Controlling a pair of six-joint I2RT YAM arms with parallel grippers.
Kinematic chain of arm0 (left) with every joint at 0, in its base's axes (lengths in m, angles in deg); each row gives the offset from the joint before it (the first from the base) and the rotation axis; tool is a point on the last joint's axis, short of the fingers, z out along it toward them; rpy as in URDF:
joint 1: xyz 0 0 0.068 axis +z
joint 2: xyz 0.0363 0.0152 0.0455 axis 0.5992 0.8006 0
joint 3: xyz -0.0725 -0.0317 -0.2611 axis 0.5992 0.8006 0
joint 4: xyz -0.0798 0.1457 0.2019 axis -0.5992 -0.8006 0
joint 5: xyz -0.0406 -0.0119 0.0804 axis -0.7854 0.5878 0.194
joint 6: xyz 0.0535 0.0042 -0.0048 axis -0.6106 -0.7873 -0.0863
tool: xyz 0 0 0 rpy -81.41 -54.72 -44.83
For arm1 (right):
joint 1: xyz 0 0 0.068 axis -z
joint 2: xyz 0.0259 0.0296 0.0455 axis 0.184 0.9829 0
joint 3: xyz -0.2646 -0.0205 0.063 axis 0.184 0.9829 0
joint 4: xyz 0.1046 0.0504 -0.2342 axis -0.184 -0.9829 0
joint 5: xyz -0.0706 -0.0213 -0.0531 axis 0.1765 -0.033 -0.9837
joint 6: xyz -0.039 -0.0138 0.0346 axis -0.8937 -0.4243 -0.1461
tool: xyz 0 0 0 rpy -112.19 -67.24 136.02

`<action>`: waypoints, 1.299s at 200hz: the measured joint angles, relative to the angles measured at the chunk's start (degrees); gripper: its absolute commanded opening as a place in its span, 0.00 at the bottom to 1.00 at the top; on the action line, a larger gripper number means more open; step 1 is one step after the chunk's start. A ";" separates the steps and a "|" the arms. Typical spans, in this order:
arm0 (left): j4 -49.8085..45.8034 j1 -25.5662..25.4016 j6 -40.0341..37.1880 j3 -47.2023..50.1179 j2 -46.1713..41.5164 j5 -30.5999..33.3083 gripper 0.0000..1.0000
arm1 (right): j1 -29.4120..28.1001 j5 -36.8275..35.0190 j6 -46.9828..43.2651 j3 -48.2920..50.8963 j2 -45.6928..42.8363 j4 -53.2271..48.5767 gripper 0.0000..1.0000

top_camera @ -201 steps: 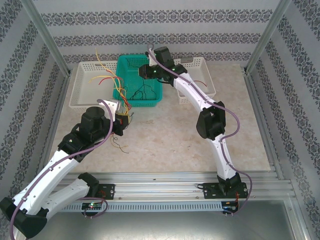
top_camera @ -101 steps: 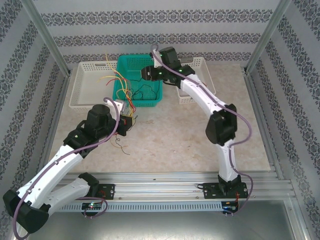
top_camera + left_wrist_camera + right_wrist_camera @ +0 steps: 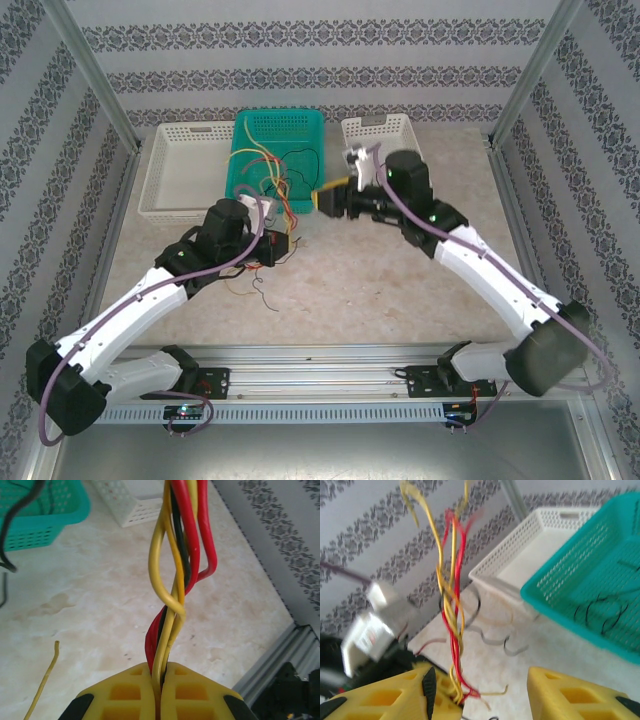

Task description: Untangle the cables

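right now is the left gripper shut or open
Shut: the left gripper clamps the twisted red, yellow and black cables, its jaws pressed together around them.

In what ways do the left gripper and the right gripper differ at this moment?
The left gripper is shut; the right gripper stands open. The left gripper clamps the twisted red, yellow and black cables; the right gripper holds nothing. Both have yellow fingers.

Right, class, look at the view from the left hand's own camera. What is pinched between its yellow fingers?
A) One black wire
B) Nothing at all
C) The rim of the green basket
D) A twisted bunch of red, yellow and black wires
D: the left hand is shut on the wires, red, yellow and black strands wound round one another just above its grip.
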 measured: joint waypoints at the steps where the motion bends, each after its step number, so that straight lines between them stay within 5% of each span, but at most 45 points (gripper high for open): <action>1: 0.04 -0.09 0.04 -0.07 0.04 0.00 0.00 | -0.04 0.02 0.02 0.35 -0.13 0.13 0.52; 50: 3.08 -5.20 2.21 -1.99 3.56 -2.12 0.00 | -1.40 1.16 2.38 16.52 -5.05 7.65 0.51; 109: 5.07 -5.38 4.98 -1.99 5.46 -4.50 0.00 | -2.45 0.94 3.82 21.05 -9.03 14.60 0.45; 215: 8.46 -5.64 6.88 -0.46 6.73 -7.45 0.00 | -3.34 -4.81 3.93 23.82 -10.60 17.27 0.00; 260: 10.38 -5.64 7.08 0.61 6.69 -7.63 0.00 | -3.34 -5.99 4.09 24.76 -10.69 18.86 0.00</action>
